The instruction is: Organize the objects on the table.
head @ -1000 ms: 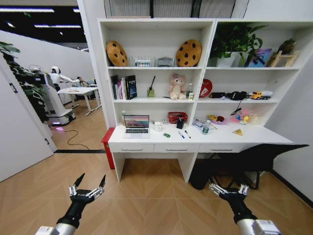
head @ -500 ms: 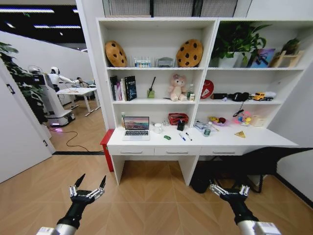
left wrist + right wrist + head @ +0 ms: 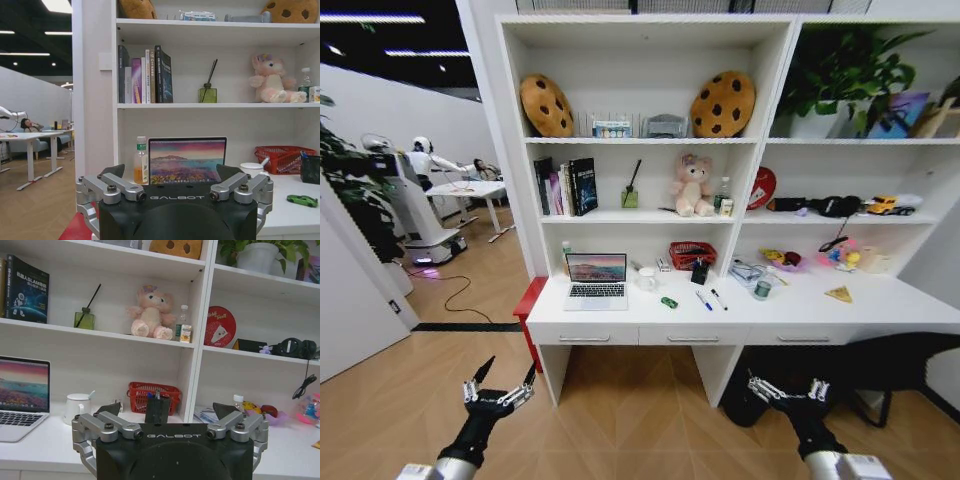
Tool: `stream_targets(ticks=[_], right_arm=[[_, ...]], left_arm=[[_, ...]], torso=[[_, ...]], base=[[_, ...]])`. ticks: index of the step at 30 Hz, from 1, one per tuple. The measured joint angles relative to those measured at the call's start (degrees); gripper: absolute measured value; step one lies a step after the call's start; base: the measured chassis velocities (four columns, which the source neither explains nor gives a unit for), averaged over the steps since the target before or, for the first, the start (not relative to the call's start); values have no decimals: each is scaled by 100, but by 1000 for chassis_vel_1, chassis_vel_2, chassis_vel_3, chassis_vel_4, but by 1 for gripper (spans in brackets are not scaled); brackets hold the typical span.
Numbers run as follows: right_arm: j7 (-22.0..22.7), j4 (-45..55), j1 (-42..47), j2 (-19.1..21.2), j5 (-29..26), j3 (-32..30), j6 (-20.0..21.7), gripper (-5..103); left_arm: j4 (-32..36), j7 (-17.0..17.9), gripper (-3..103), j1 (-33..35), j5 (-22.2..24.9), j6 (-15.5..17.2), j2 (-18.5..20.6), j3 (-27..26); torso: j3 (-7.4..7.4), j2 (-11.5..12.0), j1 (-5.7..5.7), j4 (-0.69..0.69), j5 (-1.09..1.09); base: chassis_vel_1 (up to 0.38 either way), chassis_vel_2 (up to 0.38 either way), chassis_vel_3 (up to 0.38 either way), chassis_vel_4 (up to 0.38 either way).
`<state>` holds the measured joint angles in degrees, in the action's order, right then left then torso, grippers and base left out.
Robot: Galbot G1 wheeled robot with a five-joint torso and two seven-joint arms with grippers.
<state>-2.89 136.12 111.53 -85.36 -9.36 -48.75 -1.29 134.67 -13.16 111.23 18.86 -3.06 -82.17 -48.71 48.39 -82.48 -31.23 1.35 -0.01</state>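
Cut-off and hidden parts
The laptop (image 3: 20, 392) runs off the right wrist view's edge; the two pens (image 3: 711, 299) on the desk (image 3: 820, 315) are small but in plain view.

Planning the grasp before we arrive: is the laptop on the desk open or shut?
Open. The laptop sits on the desk with its lid raised, screen lit with a sunset wallpaper, and the keyboard exposed.

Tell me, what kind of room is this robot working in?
Probably an office or lab with a mock home study corner: a white desk joined to shelving, with a laptop, books and a plush toy. Behind, another robot stands by a distant table.
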Motion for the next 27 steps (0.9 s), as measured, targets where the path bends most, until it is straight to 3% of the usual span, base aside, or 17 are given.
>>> stream_targets(ticks=[20, 27], right_arm=[[43, -80, -39, 31, 153, 38, 90, 100], [86, -64, -126, 58, 103, 35, 209, 100]], left_arm=[[-55, -42, 101, -30, -76, -101, -58, 50], [-98, -50, 74, -122, -77, -86, -56, 73]], torso=[[2, 2, -8, -1, 3], [-2, -4, 7, -1, 0]], base=[[-333, 334, 325, -335], [-48, 24, 18, -25]])
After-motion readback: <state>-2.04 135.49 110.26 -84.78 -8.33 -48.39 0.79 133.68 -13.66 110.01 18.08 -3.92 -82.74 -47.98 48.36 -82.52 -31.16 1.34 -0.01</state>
